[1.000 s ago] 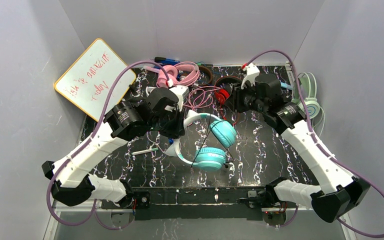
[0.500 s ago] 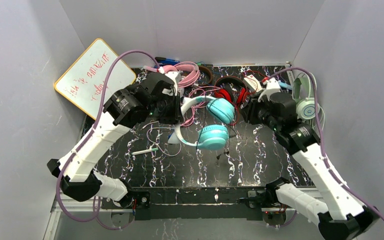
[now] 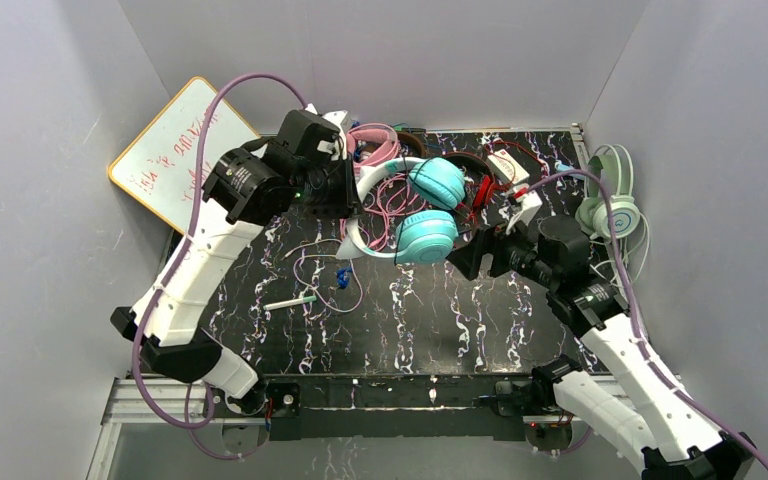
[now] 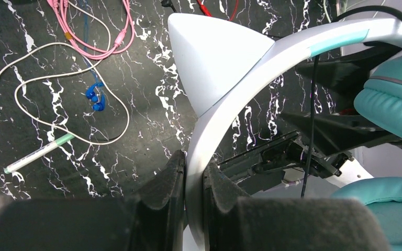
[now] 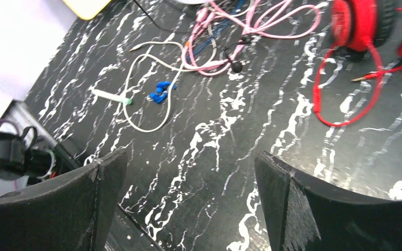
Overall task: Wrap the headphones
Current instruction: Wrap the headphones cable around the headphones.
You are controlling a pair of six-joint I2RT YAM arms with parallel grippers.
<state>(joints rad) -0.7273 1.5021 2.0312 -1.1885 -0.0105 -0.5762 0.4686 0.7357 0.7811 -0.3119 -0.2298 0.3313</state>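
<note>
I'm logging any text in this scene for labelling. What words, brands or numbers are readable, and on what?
Yellow-framed whiteboard: red handwritten lines, too blurred to read.
Small white box: red label, too small to read.
No other text is readable in any view.

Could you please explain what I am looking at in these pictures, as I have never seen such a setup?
Two robot arms are mounted at a black marbled table. One picture looks down from above; the other two come from a camera on each wrist. The left hand is shut on the white headband of the teal headphones. The right hand is open and empty. Pink headphones, red headphones, mint green headphones and loose cables are nearby.
</note>
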